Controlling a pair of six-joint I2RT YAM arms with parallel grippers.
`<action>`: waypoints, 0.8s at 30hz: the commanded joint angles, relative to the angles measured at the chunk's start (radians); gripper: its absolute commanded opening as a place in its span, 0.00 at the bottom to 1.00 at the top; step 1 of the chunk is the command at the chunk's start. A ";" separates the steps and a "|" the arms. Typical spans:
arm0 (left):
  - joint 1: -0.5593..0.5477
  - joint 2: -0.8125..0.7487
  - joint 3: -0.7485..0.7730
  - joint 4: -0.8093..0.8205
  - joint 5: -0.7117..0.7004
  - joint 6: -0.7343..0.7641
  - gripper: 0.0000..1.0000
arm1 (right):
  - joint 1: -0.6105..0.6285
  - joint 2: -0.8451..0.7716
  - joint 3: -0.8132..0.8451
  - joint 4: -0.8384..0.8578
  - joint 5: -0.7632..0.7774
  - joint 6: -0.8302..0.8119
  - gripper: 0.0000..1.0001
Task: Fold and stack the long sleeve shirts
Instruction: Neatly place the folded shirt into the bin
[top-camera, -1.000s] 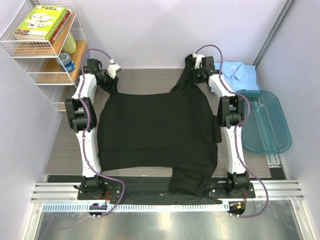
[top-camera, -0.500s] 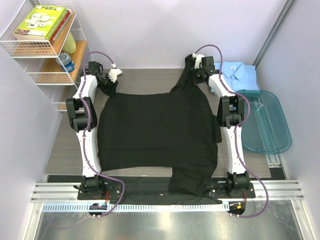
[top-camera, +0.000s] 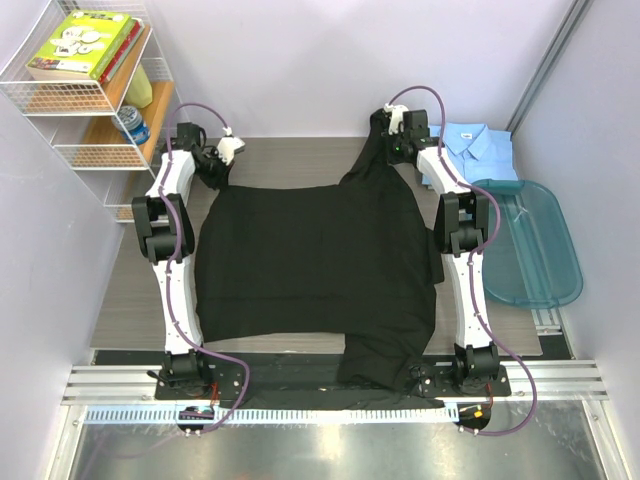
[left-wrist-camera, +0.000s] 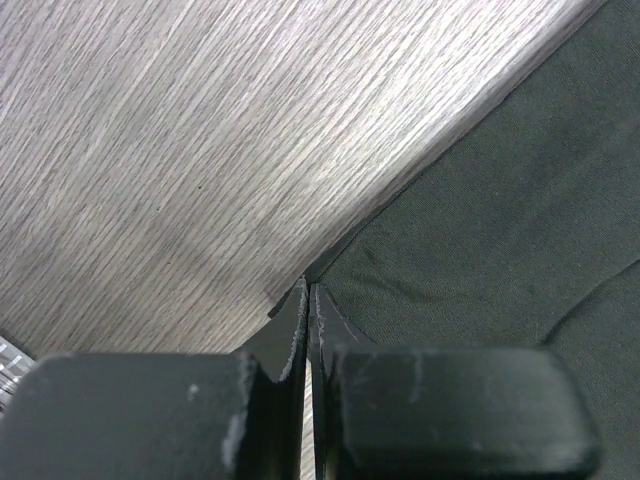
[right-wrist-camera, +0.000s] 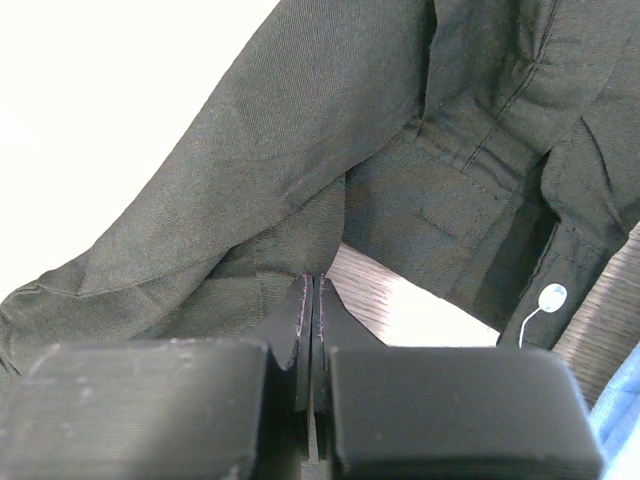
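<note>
The black shirt lies spread flat over the wooden table, its lower right part hanging over the near edge. My left gripper is shut at the shirt's far left corner; in the left wrist view the fingertips meet at the edge of the black cloth. My right gripper is shut on a fold at the far right, where a sleeve is bunched up; the right wrist view shows this, with a pale button on the cuff. The light blue shirt lies folded at the far right.
A teal plastic tub sits at the table's right edge, just below the blue shirt. A wire shelf with books and a can stands at the far left, close to my left arm. Walls close in behind and at both sides.
My left gripper closed at the shirt's far left corner. The right gripper and the shirt have barely moved.
</note>
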 joint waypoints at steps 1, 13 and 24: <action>0.006 -0.020 0.005 0.036 0.009 0.013 0.00 | -0.002 -0.106 0.025 0.045 0.000 -0.019 0.01; 0.009 -0.175 -0.122 0.072 0.065 0.039 0.00 | -0.010 -0.224 -0.066 0.045 -0.049 -0.013 0.01; 0.018 -0.282 -0.222 0.080 0.067 0.077 0.00 | -0.016 -0.379 -0.247 0.031 -0.115 -0.010 0.01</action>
